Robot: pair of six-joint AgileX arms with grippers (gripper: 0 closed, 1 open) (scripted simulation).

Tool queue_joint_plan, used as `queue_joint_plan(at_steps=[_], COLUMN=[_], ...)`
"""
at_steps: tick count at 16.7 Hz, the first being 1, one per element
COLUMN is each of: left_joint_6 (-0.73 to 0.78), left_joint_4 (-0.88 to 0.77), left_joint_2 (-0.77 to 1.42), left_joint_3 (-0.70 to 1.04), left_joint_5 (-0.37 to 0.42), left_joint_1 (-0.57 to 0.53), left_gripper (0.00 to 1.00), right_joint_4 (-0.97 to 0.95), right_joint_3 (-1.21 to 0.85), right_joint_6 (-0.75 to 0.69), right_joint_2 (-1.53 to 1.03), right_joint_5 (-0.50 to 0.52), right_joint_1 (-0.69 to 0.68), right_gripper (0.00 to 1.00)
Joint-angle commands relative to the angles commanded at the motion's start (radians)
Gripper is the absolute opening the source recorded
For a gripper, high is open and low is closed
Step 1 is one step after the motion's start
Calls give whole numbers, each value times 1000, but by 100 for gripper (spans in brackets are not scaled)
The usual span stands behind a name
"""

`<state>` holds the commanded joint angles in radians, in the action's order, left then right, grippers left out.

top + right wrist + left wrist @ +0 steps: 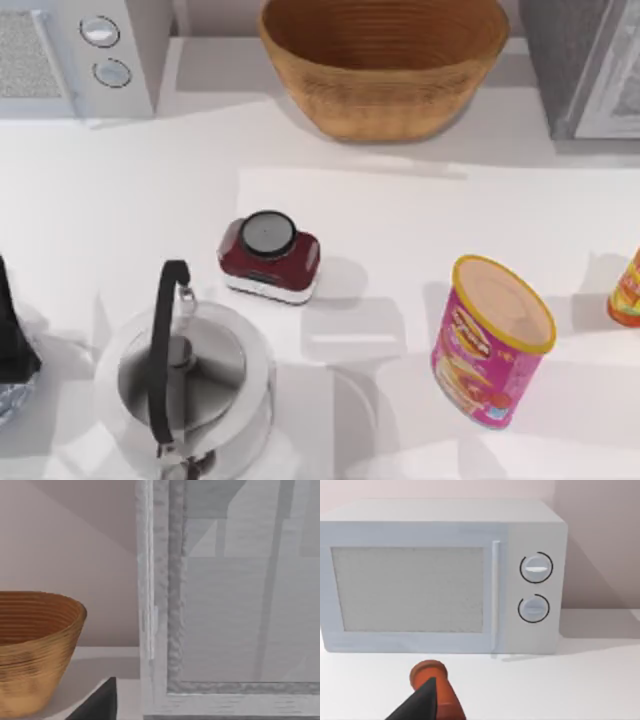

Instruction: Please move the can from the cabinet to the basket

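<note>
One tan, ribbed wicker basket (385, 100) sits near the grey speckled cabinet (560, 60); whether the left gripper (422, 702) or the right gripper (100, 702) is gripping, I cannot tell.

White table (120, 200), pinkish-beige wall (600, 540) behind.

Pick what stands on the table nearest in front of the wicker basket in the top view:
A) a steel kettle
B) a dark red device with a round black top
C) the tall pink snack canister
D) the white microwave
B: in the top view the dark red device with its round black top sits on the table just in front of the basket, closer than the pink canister or the kettle.
</note>
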<state>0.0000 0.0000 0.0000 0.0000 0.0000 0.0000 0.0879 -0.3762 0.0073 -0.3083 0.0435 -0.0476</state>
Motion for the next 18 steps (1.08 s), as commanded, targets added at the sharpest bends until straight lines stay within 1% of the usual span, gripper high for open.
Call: queue_joint_plan(at_steps=[9, 12, 15, 18], left_joint_6=[0, 0, 0, 0], left_joint_4=[0, 0, 0, 0], left_joint_2=[0, 0, 0, 0], left_joint_3=[0, 0, 0, 0], left_joint_5=[0, 0, 0, 0], left_joint_1=[0, 0, 0, 0], left_gripper=[100, 100, 100, 100], right_joint_4=[218, 274, 312, 329], right_joint_3=[-864, -1111, -1284, -1361], right_joint_6=[3, 5, 7, 8], right_joint_2=[-655, -833, -958, -1015], right_joint_5=[99, 125, 144, 153], right_joint_1=[-85, -110, -128, -136], right_gripper=[100, 100, 100, 100])
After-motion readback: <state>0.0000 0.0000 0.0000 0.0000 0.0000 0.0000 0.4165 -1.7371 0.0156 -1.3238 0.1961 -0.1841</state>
